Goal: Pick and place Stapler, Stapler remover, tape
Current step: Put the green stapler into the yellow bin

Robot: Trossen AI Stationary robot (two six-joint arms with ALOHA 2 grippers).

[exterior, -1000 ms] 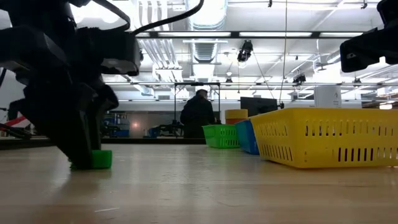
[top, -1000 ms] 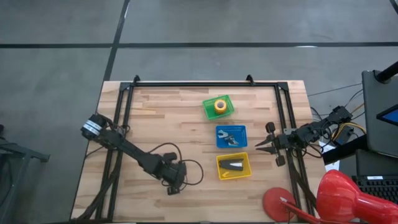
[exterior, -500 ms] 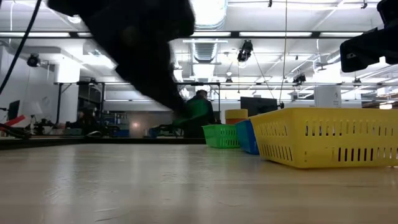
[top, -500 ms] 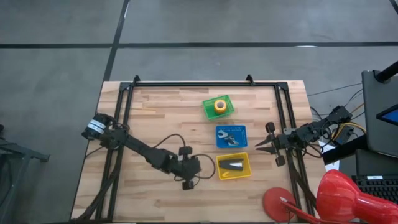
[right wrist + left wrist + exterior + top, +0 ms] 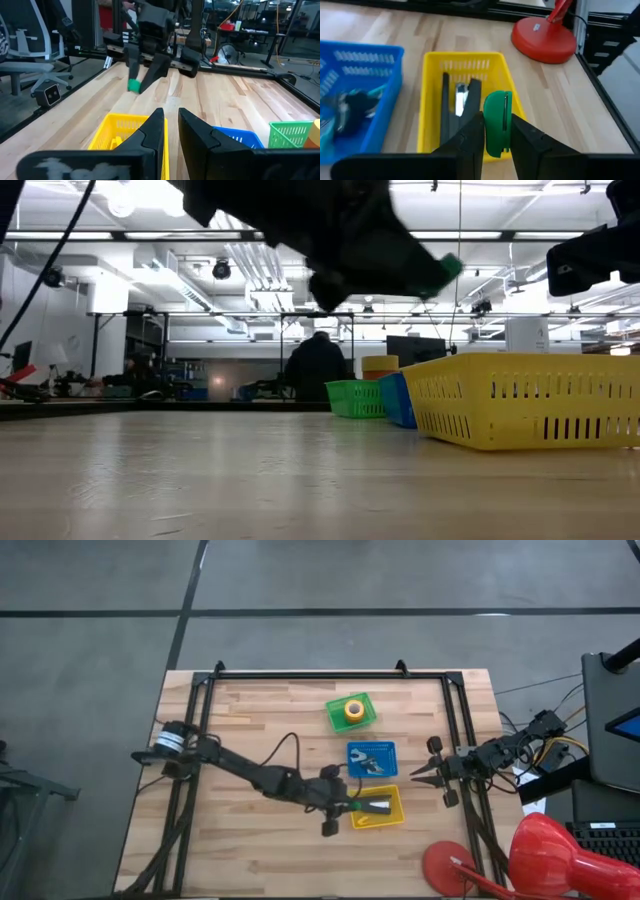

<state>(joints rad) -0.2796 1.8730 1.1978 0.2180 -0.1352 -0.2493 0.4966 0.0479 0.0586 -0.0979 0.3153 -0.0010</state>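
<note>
My left gripper (image 5: 350,808) hovers above the near-left rim of the yellow basket (image 5: 395,792), shut on a small green block (image 5: 497,122). The dark stapler (image 5: 445,115) lies on the floor of that basket, also visible from above as the stapler (image 5: 378,805). The tape (image 5: 352,710) sits in the green basket (image 5: 330,718). A dark and cyan stapler remover (image 5: 355,105) lies in the blue basket (image 5: 391,748). My right gripper (image 5: 413,773) waits open at the table's right side, level with the blue basket. My left gripper pinches the green block (image 5: 496,107) between its two fingers (image 5: 470,137), one on each flat side. The block's free end sticks out past the fingertips. It is lifted clear, high above the table, as the green block (image 5: 450,268) shows in the low view.
The three baskets stand in a row from far to near: green, blue, yellow. A red lamp base (image 5: 545,37) stands at the table's near right corner. Bare wood lies left of the baskets. A person (image 5: 318,370) stands far behind the table.
My left gripper has lifted the green block off the table's near-left part and carried it up and toward the right edge, reaching the yellow basket's rim. The block was on the wood a second ago and now hangs high in the air. The right arm has kept still.
</note>
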